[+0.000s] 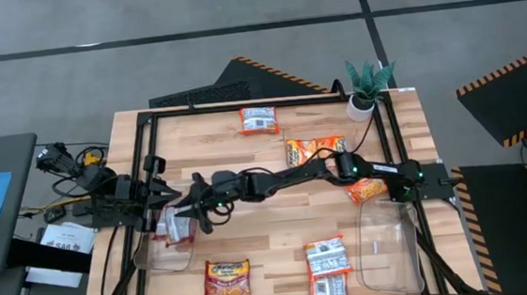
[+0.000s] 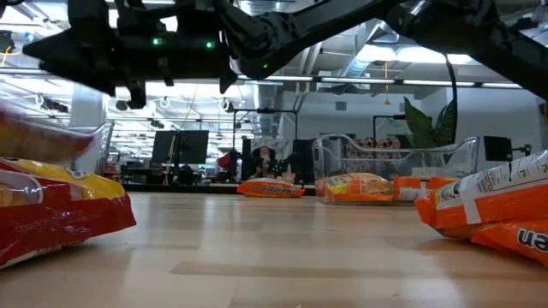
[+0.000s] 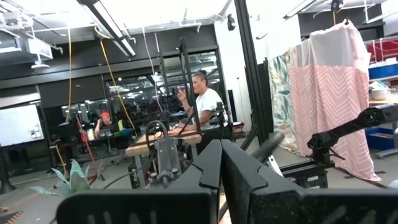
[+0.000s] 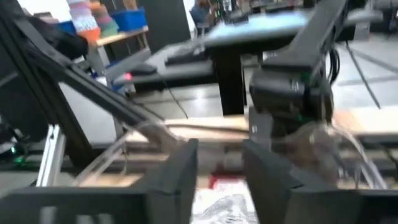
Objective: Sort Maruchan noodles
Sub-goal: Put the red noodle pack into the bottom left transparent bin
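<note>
Noodles (image 1: 258,120) scattered over wood table (image 1: 251,229), workshop room behind. Right gripper (image 1: 193,210) fingers parted above left bin (image 1: 164,254), packet inside half hidden. Left gripper (image 1: 158,187) clenched, empty.

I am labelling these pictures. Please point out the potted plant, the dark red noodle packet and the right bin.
potted plant (image 1: 369,83): high view, on its green leaves.
dark red noodle packet (image 1: 228,278): high view, on its middle.
right bin (image 1: 389,251): high view, on its clear floor.
</note>
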